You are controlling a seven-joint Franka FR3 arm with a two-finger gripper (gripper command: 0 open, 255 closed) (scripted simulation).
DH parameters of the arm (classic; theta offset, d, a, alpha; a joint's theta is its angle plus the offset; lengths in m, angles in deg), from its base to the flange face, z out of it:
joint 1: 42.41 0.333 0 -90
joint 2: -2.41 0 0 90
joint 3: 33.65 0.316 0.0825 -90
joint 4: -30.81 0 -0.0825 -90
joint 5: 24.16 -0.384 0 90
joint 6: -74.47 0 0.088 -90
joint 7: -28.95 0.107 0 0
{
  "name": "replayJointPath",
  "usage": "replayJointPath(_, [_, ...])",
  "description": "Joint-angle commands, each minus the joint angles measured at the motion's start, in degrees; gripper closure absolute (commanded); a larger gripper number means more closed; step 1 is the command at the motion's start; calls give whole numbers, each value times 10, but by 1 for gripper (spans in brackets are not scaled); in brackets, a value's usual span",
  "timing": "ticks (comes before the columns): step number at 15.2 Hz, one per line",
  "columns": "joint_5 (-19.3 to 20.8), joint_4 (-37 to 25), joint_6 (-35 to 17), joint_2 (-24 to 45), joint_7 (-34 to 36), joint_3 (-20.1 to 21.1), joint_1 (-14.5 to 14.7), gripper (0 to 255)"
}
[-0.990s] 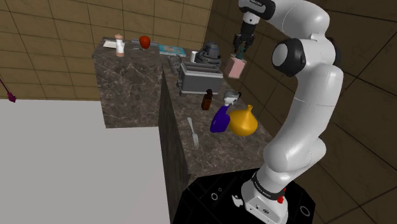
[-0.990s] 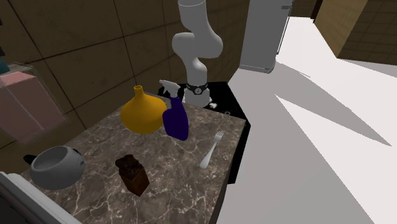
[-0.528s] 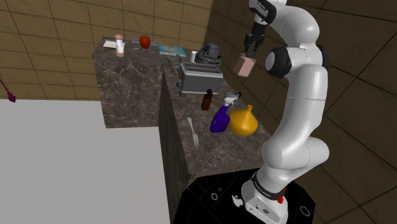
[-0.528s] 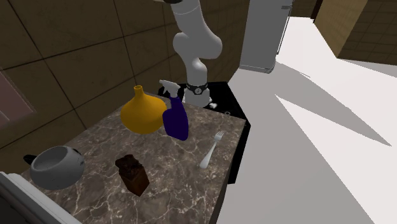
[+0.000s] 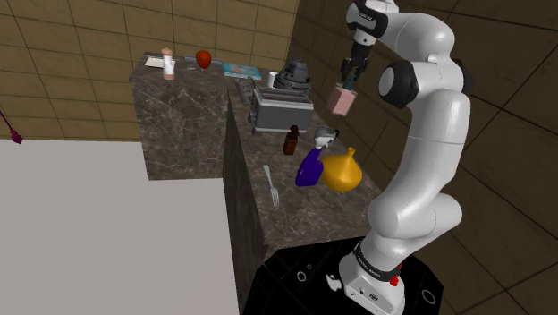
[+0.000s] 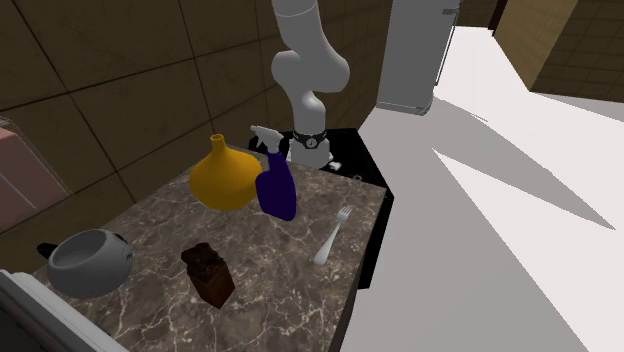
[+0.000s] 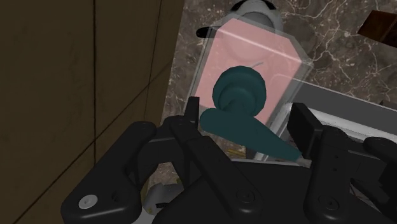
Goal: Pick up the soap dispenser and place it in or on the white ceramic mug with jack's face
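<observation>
A pink soap dispenser (image 5: pixel 341 100) with a teal pump hangs in the air above the counter's far end, close to the tiled wall. My gripper (image 5: pixel 350 75) is shut on its pump head. In the wrist view the fingers (image 7: pixel 191 113) clasp the teal pump (image 7: pixel 240 95), with the pink body (image 7: pixel 254 54) below it. The pale mug (image 5: pixel 326 137) stands on the marble counter, beneath and a little nearer than the dispenser; its rim peeks out past the dispenser (image 7: pixel 256 6). In the second exterior view the mug (image 6: pixel 90 262) sits near the left, and the dispenser (image 6: pixel 25 178) shows as a pink patch at the left edge.
A toaster (image 5: pixel 280 109), a brown bottle (image 5: pixel 291 140), a purple spray bottle (image 5: pixel 310 167), an orange vase (image 5: pixel 342 170) and a fork (image 5: pixel 272 186) share the counter (image 5: pixel 259 206). A dark kettle-like object (image 5: pixel 292 74) stands behind the toaster. The tiled wall runs close behind.
The gripper carried the dispenser toward the shoulder view's right, nearer the wall, then dropped slightly. The arm's elbow swung upright. Counter objects stayed put.
</observation>
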Motion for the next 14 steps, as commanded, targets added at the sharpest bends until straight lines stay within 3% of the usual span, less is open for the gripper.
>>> replayJointPath(1, [2, 26, -19, -7, 1, 0, 3, 255])
replayJointPath(14, [10, 167, -133, -34, 7, 1, 14, 255])
